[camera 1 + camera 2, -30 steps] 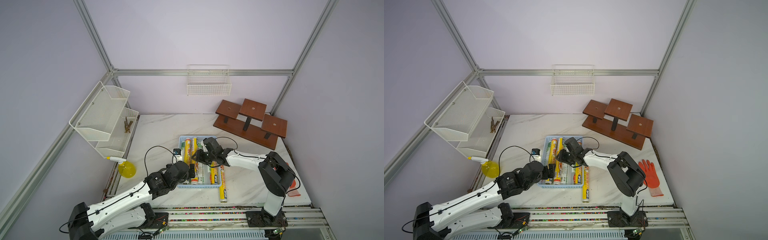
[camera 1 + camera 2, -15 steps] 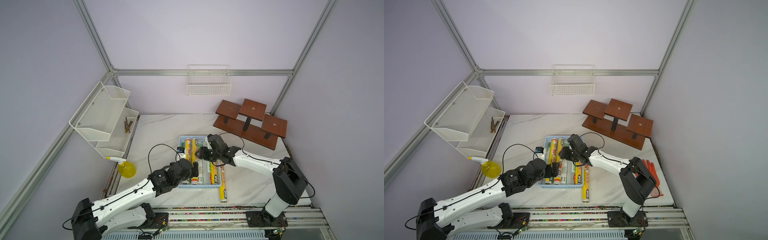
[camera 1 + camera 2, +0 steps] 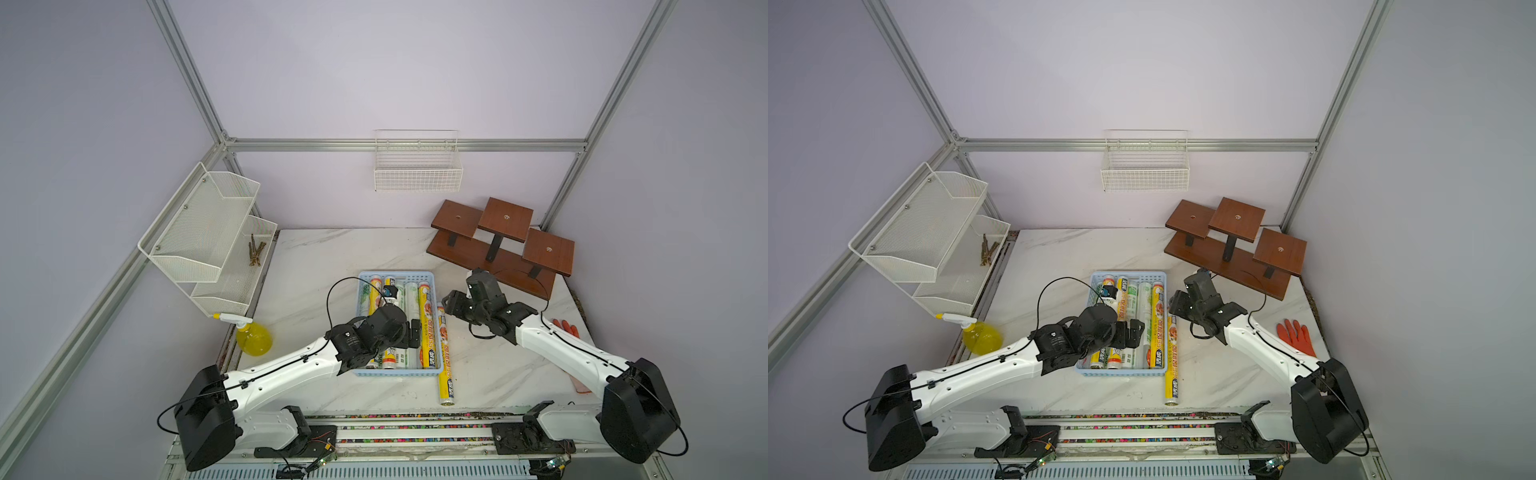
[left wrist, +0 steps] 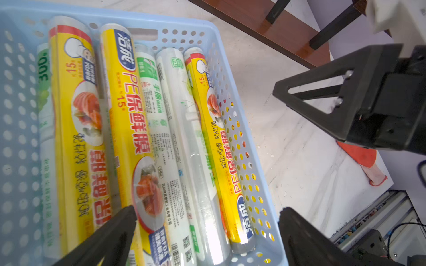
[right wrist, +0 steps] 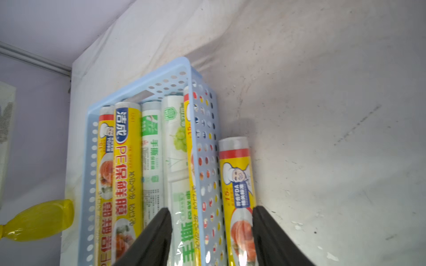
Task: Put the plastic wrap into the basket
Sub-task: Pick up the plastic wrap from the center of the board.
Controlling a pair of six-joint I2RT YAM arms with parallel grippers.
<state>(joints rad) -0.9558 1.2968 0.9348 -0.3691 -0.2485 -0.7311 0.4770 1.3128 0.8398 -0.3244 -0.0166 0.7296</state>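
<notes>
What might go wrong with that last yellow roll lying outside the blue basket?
The last roll lies right beside the basket wall, and the open right gripper seems to straddle both, so it might pinch the wall too.
The basket looks packed, so the roll may sit on top and slide off.
The left gripper hovers over the basket; the arms might bump.

White marbled counter (image 3: 332,257). Near its middle, light-blue basket (image 3: 397,274). Just beside the basket's long wall, parallel to it, one yellow roll of plastic wrap (image 3: 444,353). Beyond the basket's far corner, brown wooden stand (image 3: 505,218). Well apart from the basket, past that roll, orange glove (image 3: 565,326).
</notes>
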